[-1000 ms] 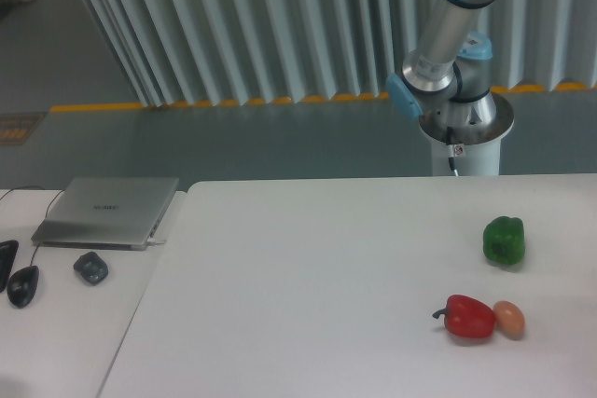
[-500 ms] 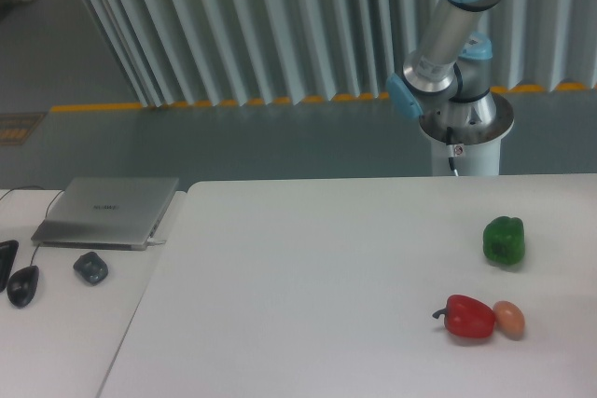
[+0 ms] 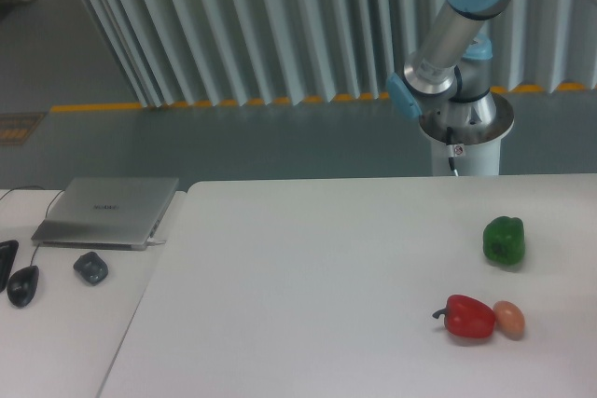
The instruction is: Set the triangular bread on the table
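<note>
The triangular bread is out of view. The white table [image 3: 308, 277] fills the lower right of the camera view. Only the arm's base and lower links [image 3: 452, 44] show, behind the table's far edge at the upper right. The gripper itself lies beyond the frame, so nothing of its fingers shows.
A green pepper [image 3: 504, 240] sits near the table's right side. A red pepper [image 3: 469, 317] lies in front of it with a small tan egg [image 3: 509, 318] touching its right side. On the adjoining desk at left are a grey laptop [image 3: 107, 211], a dark mouse [image 3: 23, 285] and a small dark object [image 3: 90, 267].
The arm's upper joint has shifted slightly to the right at the top of the frame. Nothing on the table moved.
</note>
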